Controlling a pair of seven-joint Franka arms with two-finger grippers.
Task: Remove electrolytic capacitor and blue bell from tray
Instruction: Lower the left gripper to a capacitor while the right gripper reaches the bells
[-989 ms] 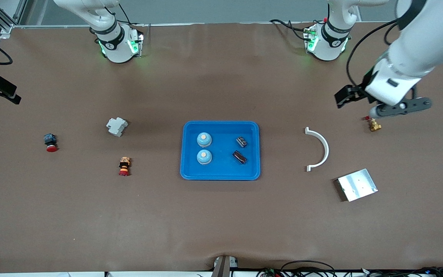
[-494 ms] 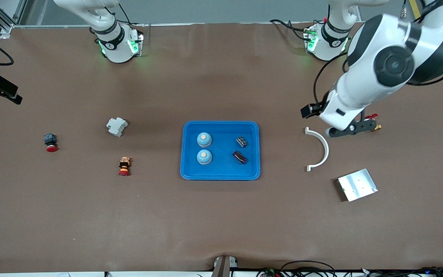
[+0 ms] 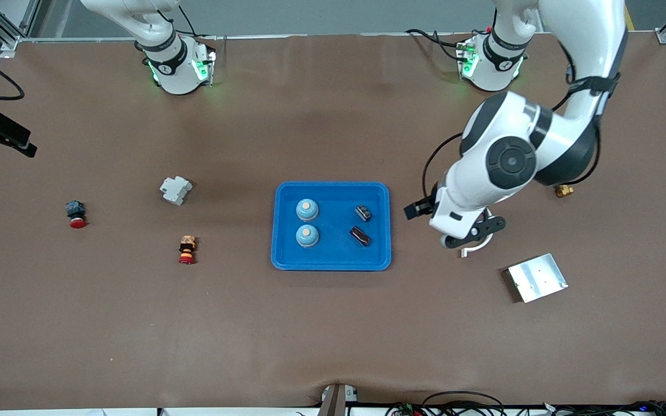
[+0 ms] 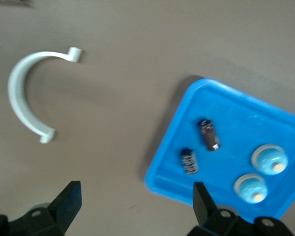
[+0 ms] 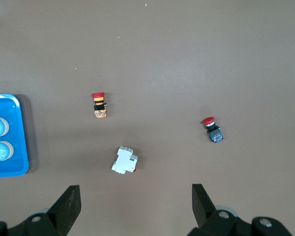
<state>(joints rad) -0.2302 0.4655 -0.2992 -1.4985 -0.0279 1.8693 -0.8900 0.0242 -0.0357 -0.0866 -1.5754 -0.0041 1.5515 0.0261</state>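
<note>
While both end effectors spread, empty: tray (image 3: 383, 228) holds two capacitors (image 3: 361, 236), two bells (image 3: 307, 210); nothing removed. Left end effector (image 3: 467, 234) over bench beside tray edge; right end effector (image 5: 132, 209) waits.

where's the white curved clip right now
In the front view the white curved clip lies on the table between the blue tray and the silver metal plate, mostly hidden under the left end effector.

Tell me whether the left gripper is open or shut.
Open. The left gripper shows its two fingers spread wide apart with nothing between them, hanging over the table beside the blue tray.
</note>
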